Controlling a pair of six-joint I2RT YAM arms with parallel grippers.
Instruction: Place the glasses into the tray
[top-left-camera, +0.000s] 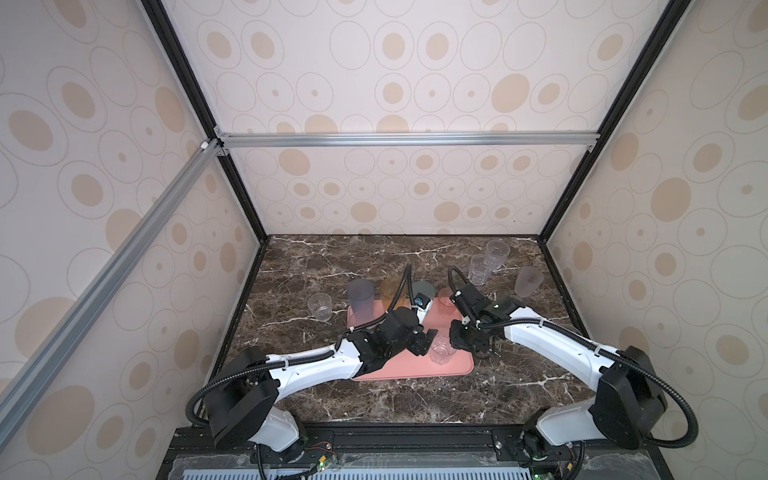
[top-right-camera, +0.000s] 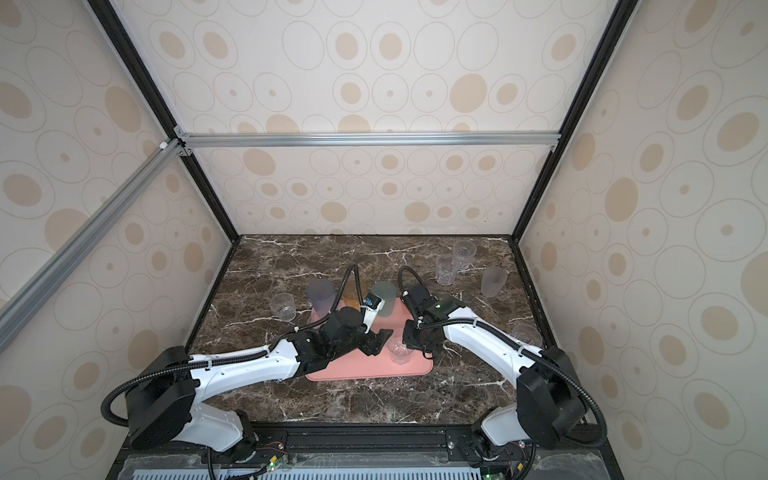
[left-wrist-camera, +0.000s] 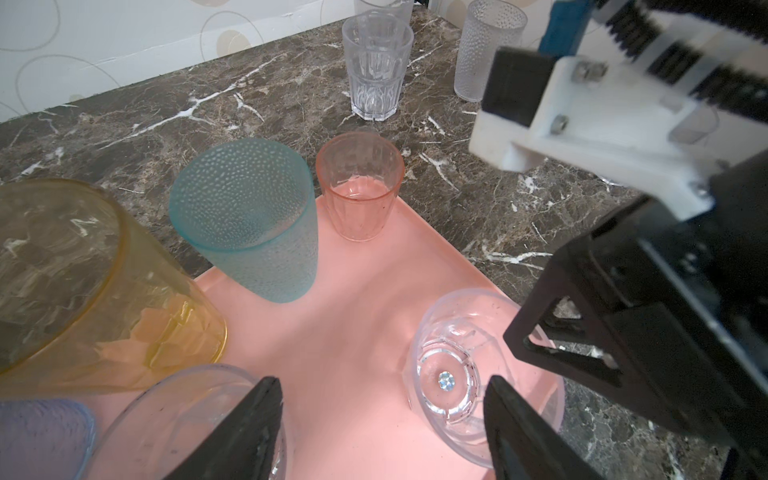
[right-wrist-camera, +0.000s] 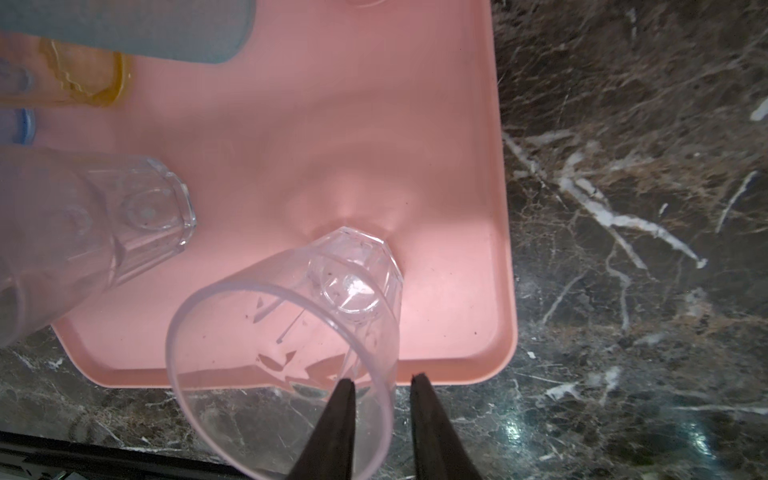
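I'm setting clear glass (right-wrist-camera: 291, 332) on tray (right-wrist-camera: 332, 145), near-right corner; right gripper (right-wrist-camera: 382, 380) straddling rim, narrowly parted, grip unclear. Next, probably: closing on the rim.

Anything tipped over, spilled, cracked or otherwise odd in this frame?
Nothing stands out: nothing is tipped, spilled or cracked in the tray or on the marble tabletop. The right gripper straddles the rim of a small clear glass standing upright in the tray, which looks like ordinary handling.
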